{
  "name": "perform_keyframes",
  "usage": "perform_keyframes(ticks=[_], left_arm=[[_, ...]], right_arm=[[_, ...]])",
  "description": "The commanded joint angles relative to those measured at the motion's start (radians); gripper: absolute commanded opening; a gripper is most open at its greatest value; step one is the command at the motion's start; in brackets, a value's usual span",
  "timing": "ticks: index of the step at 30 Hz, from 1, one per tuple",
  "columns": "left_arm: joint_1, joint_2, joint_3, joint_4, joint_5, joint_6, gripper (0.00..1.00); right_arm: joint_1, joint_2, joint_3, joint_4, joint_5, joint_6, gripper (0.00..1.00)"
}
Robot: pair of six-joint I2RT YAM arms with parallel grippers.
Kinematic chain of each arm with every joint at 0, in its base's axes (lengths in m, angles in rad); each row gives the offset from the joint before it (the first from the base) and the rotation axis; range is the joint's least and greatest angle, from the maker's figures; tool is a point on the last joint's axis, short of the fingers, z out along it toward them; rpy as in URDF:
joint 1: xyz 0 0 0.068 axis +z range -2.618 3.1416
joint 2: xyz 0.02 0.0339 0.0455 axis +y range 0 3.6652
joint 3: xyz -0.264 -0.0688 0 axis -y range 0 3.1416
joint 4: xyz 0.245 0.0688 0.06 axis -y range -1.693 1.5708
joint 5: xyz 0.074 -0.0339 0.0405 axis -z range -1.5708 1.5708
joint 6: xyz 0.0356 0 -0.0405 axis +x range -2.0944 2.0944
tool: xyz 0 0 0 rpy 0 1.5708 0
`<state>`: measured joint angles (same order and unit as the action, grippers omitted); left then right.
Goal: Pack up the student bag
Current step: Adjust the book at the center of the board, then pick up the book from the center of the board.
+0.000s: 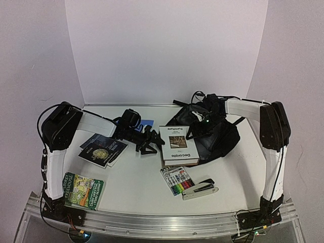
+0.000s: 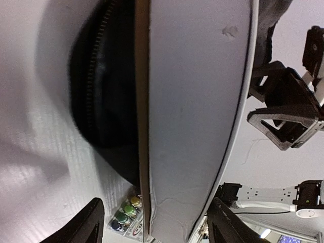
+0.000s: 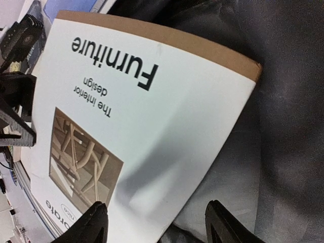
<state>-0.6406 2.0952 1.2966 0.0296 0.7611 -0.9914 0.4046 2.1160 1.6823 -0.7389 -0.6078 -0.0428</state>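
Now then, both arms reach in over the middle of the table [image 1: 136,172], and the centre of attention is the white Furniture book [image 1: 177,135]. The left gripper [image 1: 151,144] sits low just at the left side of that book with its fingers [image 2: 88,228] spread apart. From its wrist view the book's edge runs up between them with a gap showing on one side, so nothing is pinched. The right gripper [image 3: 158,223] comes in from the far right over the student bag [image 1: 217,134], fingers [image 3: 223,225] parted too. It hovers over the Furniture book's far right corner where that meets the grey lining; whether the fingers touch the cover I cannot tell. The student bag itself slumps on the far right of the table, black and crumpled, its opening turned toward the book, with the book's right edge up against it. Over on the left, a couple of dark books [image 1: 101,149] lie fanned out, and nearer the front edge sits a green book [image 1: 83,190]. On the near side of the white book, a pack of coloured markers [image 1: 177,180] lies just beside a black and silver stapler [image 1: 200,188]. A small blue item [image 1: 147,123] peeks out behind the left arm, too hidden to name.
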Motion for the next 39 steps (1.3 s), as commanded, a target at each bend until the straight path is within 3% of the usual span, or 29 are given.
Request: perform_keyframes(ticks=[1, 5, 11, 17, 22, 32, 39], left_arm=[[-0.026, -0.036, 0.076, 0.09, 0.074, 0.037, 0.64], [-0.028, -0.098, 0.051, 0.107, 0.085, 0.05, 0.61], [-0.023, -0.077, 0.062, 0.024, 0.04, 0.051, 0.65], [-0.012, -0.061, 0.07, -0.047, -0.06, 0.054, 0.68], [-0.009, -0.013, 0.119, -0.055, -0.043, 0.064, 0.68], [-0.011, 0.091, 0.251, -0.065, -0.009, 0.067, 0.66], [-0.009, 0.068, 0.226, -0.107, -0.063, 0.067, 0.65]], right_arm=[[-0.002, 0.01, -0.005, -0.007, 0.012, -0.029, 0.64], [-0.002, 0.007, -0.001, -0.009, -0.014, -0.024, 0.63], [-0.002, 0.016, 0.002, -0.015, -0.005, -0.034, 0.66], [-0.008, 0.01, -0.028, -0.016, 0.089, -0.067, 0.58], [-0.016, 0.006, -0.041, -0.016, 0.107, -0.076, 0.54], [-0.016, 0.017, -0.044, -0.017, 0.115, -0.079, 0.5], [-0.016, 0.013, -0.052, -0.017, 0.141, -0.087, 0.49]])
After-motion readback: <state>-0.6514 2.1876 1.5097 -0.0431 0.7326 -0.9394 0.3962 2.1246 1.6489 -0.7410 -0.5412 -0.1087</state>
